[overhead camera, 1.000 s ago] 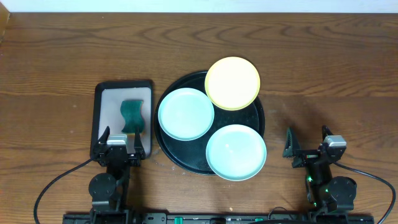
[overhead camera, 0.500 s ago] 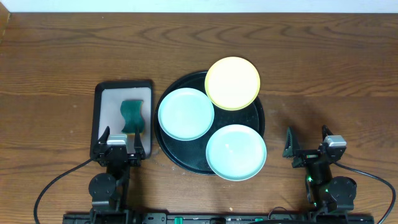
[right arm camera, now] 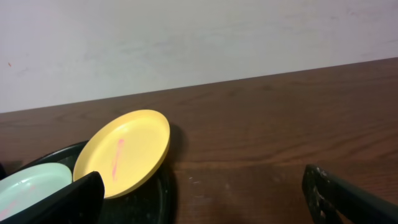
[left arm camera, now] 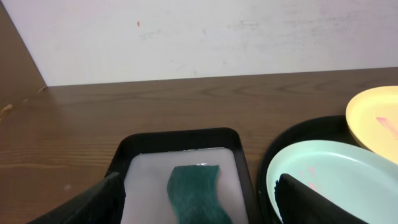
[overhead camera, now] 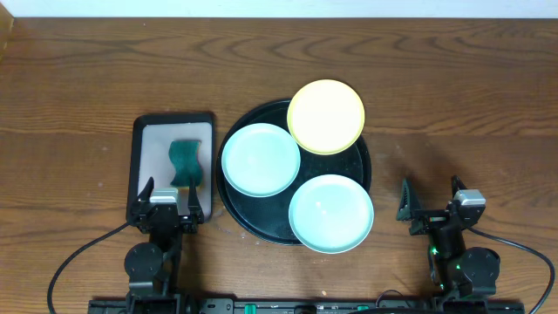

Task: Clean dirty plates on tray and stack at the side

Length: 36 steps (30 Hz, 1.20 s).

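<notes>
Three plates sit on the round black tray (overhead camera: 257,218) at the middle of the wooden table (overhead camera: 87,78). The yellow plate (overhead camera: 326,116) lies at the far side, overhanging the rim, and carries a pink streak (right arm camera: 116,158). The left aqua plate (overhead camera: 261,160) lies wholly inside the tray, and the near aqua plate (overhead camera: 331,213) juts past the near-right rim. Just left of the tray, a rectangular tray (overhead camera: 155,144) holds a green sponge (overhead camera: 184,163). The left gripper (overhead camera: 166,199) hovers at that tray's near end, jaws spread and empty. The right gripper (overhead camera: 432,205) hangs over bare table right of the plates, jaws wide apart, grasping nothing.
</notes>
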Available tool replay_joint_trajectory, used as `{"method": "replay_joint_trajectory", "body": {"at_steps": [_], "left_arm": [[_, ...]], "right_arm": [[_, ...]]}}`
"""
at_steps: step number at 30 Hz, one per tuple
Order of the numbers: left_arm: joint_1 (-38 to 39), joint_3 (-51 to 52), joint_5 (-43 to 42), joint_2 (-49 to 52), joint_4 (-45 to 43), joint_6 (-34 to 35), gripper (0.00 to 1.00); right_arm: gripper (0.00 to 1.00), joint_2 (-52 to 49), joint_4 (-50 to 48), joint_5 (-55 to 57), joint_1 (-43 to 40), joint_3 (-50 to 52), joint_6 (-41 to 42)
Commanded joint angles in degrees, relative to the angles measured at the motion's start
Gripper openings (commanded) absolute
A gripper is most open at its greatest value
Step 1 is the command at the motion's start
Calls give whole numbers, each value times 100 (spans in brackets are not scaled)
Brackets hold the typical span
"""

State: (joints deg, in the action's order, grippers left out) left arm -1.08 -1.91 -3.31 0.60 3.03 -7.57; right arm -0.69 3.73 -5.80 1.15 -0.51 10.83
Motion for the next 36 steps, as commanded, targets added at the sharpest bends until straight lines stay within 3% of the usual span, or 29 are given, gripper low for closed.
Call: {"method": "replay_joint_trajectory", "body": {"at_steps": [1, 14, 20, 25, 31, 36], "left_arm": [[-13, 168, -57, -31, 72, -74, 77], [-13, 168, -81, 4, 61, -50, 77], [-13, 142, -79, 7, 59, 745, 78], [-13, 70, -81, 107, 164, 791, 77], [-13, -498, -81, 678, 448, 789, 77], [-13, -1515, -81, 1637, 1233, 787, 77]], "right_arm": [[99, 31, 7, -48, 83, 20, -59], [99, 31, -2, -72, 81, 20, 114], [99, 31, -9, -98, 81, 20, 111], [99, 31, -13, -181, 81, 13, 111], [99, 31, -7, -203, 79, -125, 103], [99, -26, 94, -420, 79, -354, 85]]}}
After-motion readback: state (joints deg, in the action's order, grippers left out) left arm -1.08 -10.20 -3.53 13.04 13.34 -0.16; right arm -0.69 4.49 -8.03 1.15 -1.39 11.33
